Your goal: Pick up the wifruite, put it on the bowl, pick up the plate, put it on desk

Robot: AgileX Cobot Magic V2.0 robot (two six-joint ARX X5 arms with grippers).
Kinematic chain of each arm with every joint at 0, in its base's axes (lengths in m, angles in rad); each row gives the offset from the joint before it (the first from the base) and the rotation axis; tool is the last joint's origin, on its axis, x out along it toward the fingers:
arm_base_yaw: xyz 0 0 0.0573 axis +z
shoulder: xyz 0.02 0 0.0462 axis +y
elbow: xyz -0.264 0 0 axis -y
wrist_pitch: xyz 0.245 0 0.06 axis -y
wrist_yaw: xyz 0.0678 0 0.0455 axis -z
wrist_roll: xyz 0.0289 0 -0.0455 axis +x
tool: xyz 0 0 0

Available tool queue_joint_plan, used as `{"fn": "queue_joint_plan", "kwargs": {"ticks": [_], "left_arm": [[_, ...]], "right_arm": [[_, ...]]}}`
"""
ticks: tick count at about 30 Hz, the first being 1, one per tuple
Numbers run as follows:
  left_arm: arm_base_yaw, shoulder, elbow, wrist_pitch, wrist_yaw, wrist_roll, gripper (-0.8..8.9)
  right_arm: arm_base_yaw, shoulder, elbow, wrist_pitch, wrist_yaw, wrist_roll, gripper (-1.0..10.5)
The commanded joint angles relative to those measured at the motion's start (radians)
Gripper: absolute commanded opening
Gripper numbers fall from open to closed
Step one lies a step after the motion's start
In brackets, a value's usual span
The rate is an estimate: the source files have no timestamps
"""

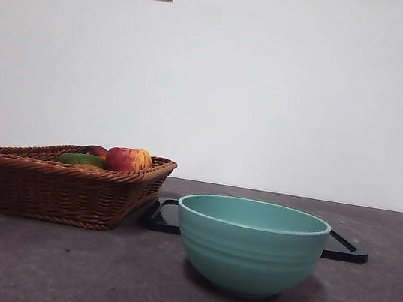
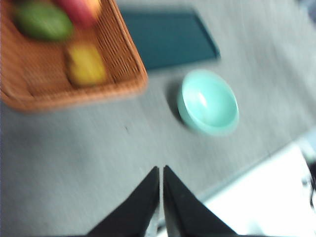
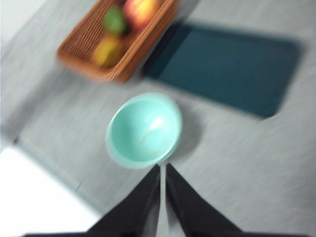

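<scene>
The wifruite [image 2: 86,64] [image 3: 106,51] is a small brownish-orange fruit lying in the wicker basket [image 1: 52,186]; in the front view the basket rim hides most of it. The teal bowl [image 1: 249,245] [image 2: 208,101] [image 3: 143,130] stands empty on the desk [image 1: 55,266], right of the basket. My left gripper [image 2: 161,170] hangs shut and empty high over the desk, on the near side of the basket. High up and just short of the bowl, my right gripper [image 3: 163,168] is also shut and holds nothing. Neither arm shows in the front view. The plate is behind the bowl.
A red-and-yellow apple [image 1: 128,159] and a green fruit [image 1: 79,158] share the basket. The plate is a flat black tray [image 1: 342,248] [image 3: 227,66] behind the bowl. The desk's near edge [image 3: 54,173] runs close to the bowl. Both wrist views are blurred.
</scene>
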Motion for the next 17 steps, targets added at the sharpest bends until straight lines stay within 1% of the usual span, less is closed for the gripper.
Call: {"fn": "queue_joint_plan", "kwargs": {"ticks": [1, 3, 5, 6, 7, 8, 9, 10, 11, 12, 17], "left_arm": [[-0.026, 0.0, 0.019, 0.006, 0.006, 0.041, 0.1], [-0.036, 0.0, 0.019, 0.009, 0.005, 0.041, 0.1], [-0.037, 0.0, 0.019, 0.012, 0.005, 0.041, 0.12], [-0.037, 0.0, 0.019, 0.012, 0.005, 0.041, 0.4], [-0.037, 0.0, 0.019, 0.013, 0.005, 0.04, 0.99], [-0.037, 0.0, 0.019, 0.012, 0.005, 0.04, 1.96], [-0.037, 0.0, 0.019, 0.012, 0.005, 0.037, 3.04], [-0.037, 0.0, 0.019, 0.012, 0.005, 0.036, 3.92], [-0.037, 0.0, 0.019, 0.012, 0.005, 0.035, 4.19], [-0.037, 0.0, 0.019, 0.012, 0.005, 0.034, 4.2], [-0.037, 0.0, 0.019, 0.015, 0.005, 0.021, 4.19]], "right_arm": [[0.051, 0.016, 0.021, -0.019, -0.011, -0.029, 0.1], [0.091, 0.026, 0.021, -0.021, -0.011, -0.029, 0.1], [0.109, 0.027, 0.021, -0.02, -0.011, -0.029, 0.1], [0.112, 0.027, 0.021, -0.02, -0.011, -0.027, 0.1], [0.112, 0.027, 0.021, -0.02, -0.011, -0.027, 0.1], [0.112, 0.027, 0.021, -0.02, -0.011, -0.025, 0.5], [0.112, 0.027, 0.021, -0.02, -0.01, -0.019, 1.9], [0.112, 0.027, 0.021, -0.02, -0.01, -0.015, 3.4], [0.112, 0.027, 0.021, -0.019, -0.01, -0.013, 4.1], [0.112, 0.027, 0.021, -0.019, -0.01, -0.009, 4.3], [0.112, 0.026, 0.021, -0.02, -0.01, -0.002, 4.3]]}}
